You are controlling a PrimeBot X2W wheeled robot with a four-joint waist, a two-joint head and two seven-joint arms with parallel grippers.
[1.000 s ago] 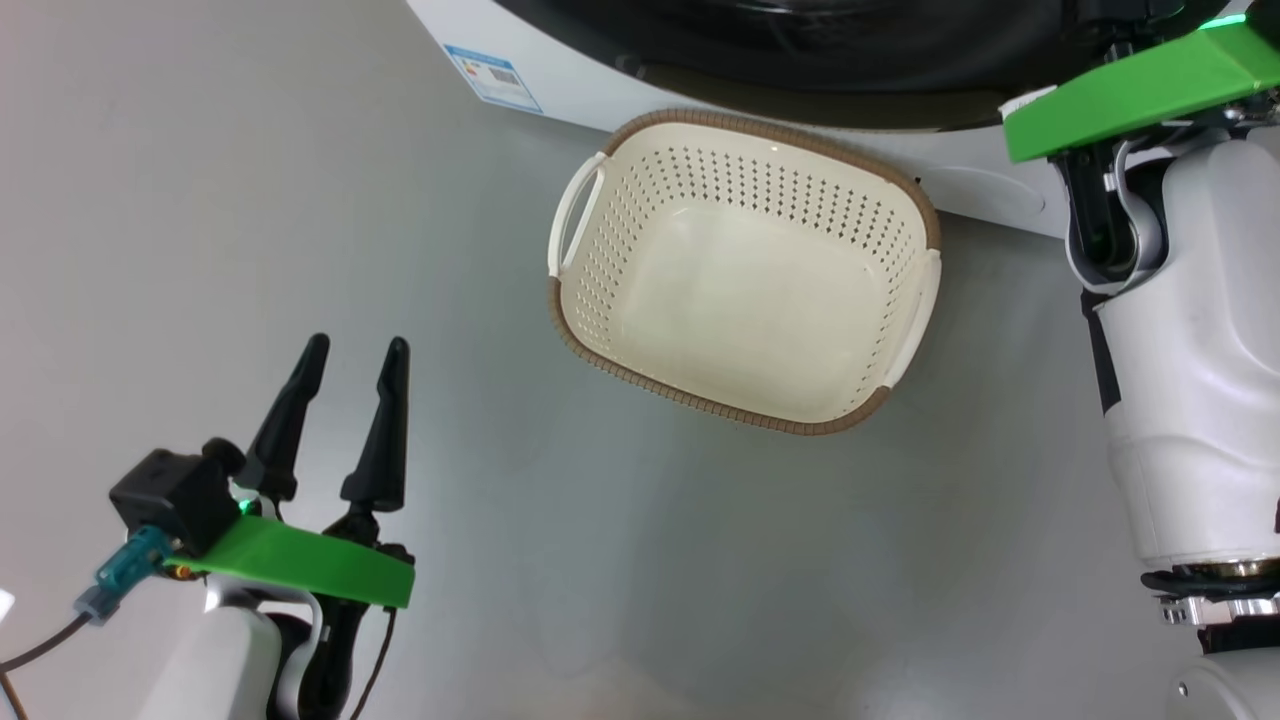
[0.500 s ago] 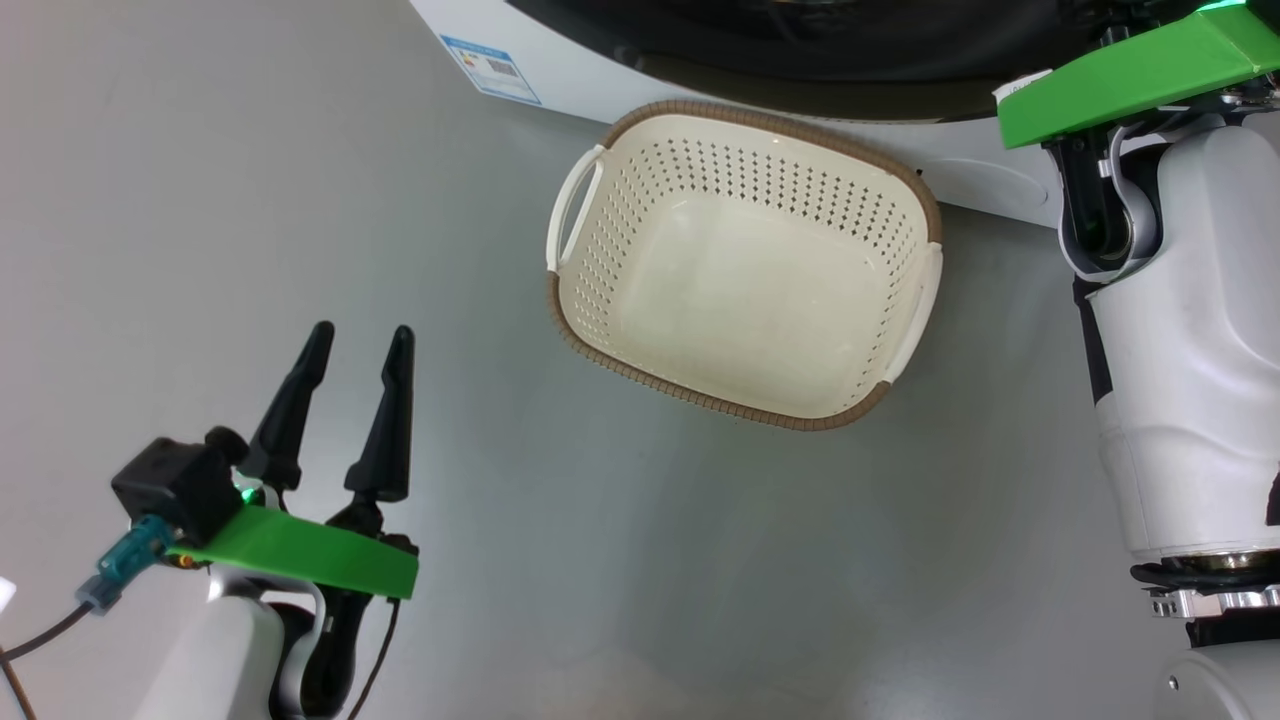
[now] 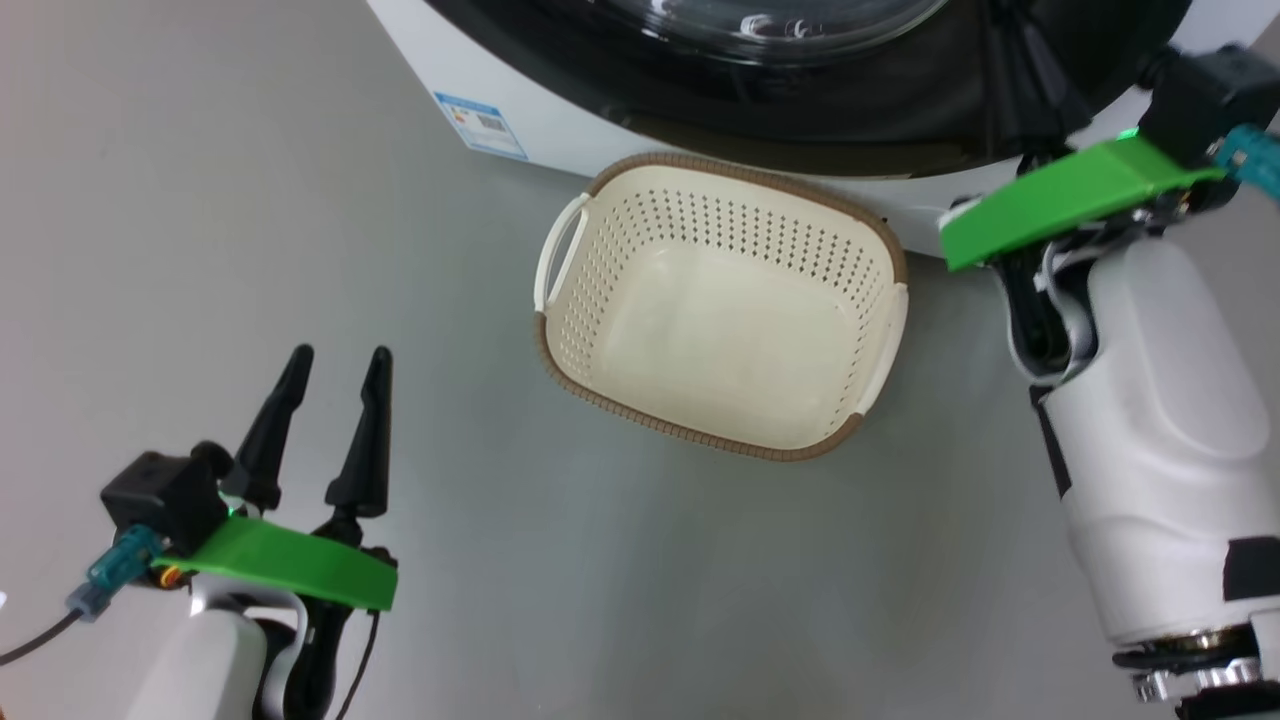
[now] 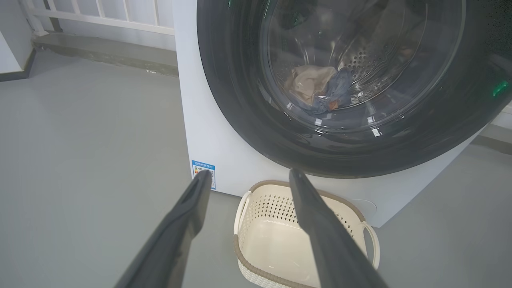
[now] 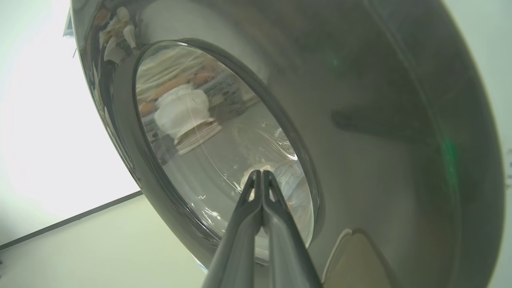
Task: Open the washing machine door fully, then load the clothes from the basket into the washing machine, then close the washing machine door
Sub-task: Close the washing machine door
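Plain grey floor (image 3: 200,200) all round. The big white boxy washing machine (image 4: 208,132) is at 12 o'clock, and its small blue label sticker (image 3: 480,125) is too blurry to read. The cream perforated plastic basket (image 3: 740,225) sits at 1 o'clock from the left gripper (image 3: 340,352), whose fingers are spread. The right gripper (image 5: 258,173) is pinched together in front of the glossy black-rimmed round door (image 4: 240,100), with blue and cream clothes (image 4: 316,90) behind the glass.

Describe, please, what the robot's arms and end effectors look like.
The left end effector and the right end effector each have two long, tapering dark fingers. Each wrist carries a bright green plate, a black camera block and a teal connector; a dark cable trails from the left one. The forearms are glossy white.
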